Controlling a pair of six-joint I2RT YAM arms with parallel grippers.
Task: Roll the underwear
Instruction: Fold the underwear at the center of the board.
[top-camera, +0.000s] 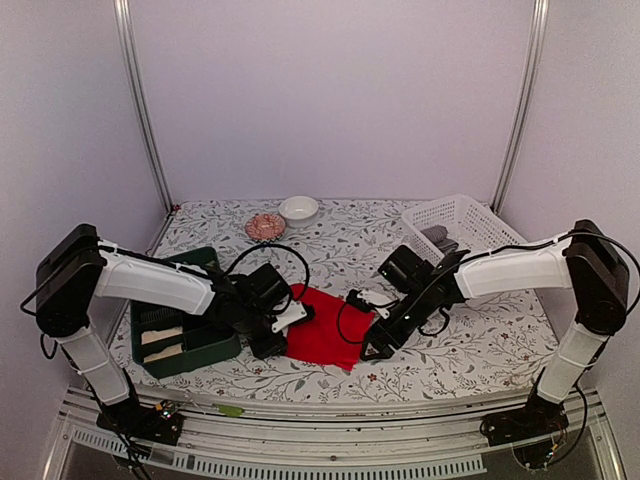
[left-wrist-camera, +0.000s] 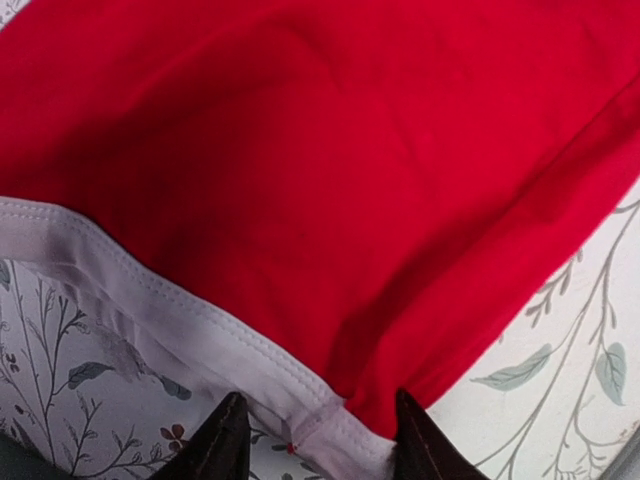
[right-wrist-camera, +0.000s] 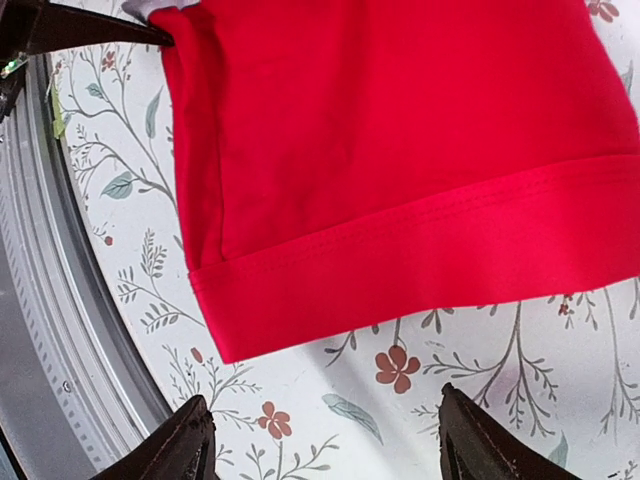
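While the red underwear (top-camera: 325, 325) lies flat and unrolled on the floral surface (top-camera: 480, 340), the top view shows the left gripper (top-camera: 283, 328) at its left edge and the right gripper (top-camera: 372, 345) at its right. The step in hand looks like taking hold to start rolling.

Left wrist: jaws part open straddle the corner of the grey stitched waistband (left-wrist-camera: 150, 300); pinching it seems next.

Right wrist: jaws wide and empty, just off the smooth folded hem (right-wrist-camera: 420, 235).
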